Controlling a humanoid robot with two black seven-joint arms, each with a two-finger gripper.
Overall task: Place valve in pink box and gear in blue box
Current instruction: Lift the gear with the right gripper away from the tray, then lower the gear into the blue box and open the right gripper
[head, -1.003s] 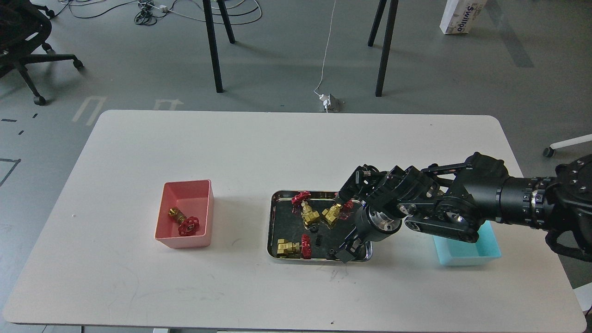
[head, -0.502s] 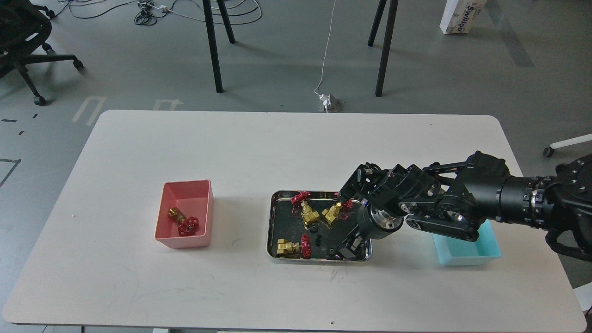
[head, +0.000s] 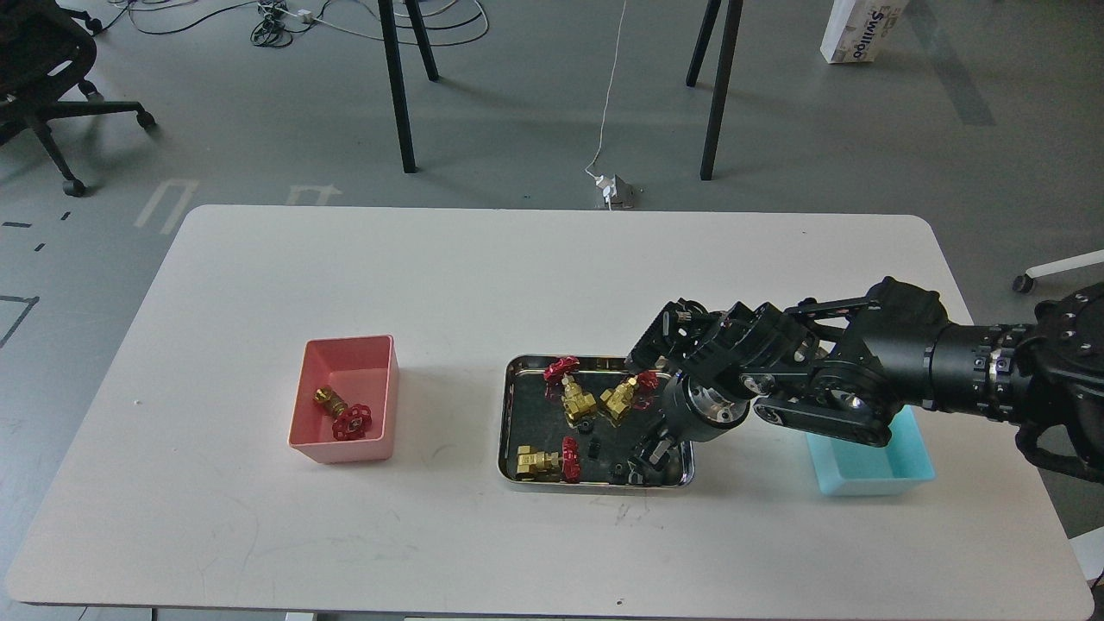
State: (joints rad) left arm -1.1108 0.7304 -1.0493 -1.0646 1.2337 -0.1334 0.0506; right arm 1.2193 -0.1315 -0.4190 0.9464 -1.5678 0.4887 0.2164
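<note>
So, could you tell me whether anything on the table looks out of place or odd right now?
Nothing stands out. One valve lies in the pink box; three more valves and small black gears lie loose in the steel tray. The right gripper reaches into the tray's near right corner.

So colour-wise: the salmon-pink plastic bin (head: 349,399) holds a brass-gold valve with a red handwheel (head: 342,414). The shiny silver steel tray (head: 509,414) reflects dark inside and carries three more brass-gold valves with red wheels (head: 542,461), plus tiny black toothed gears (head: 586,426). The light cyan plastic bin (head: 871,470) is plain, no pattern. The robot's right arm (head: 862,375) is all black with a bare silver metal wrist ring. The table top (head: 431,285) is plain off-white, on a grey floor (head: 216,112).
</note>
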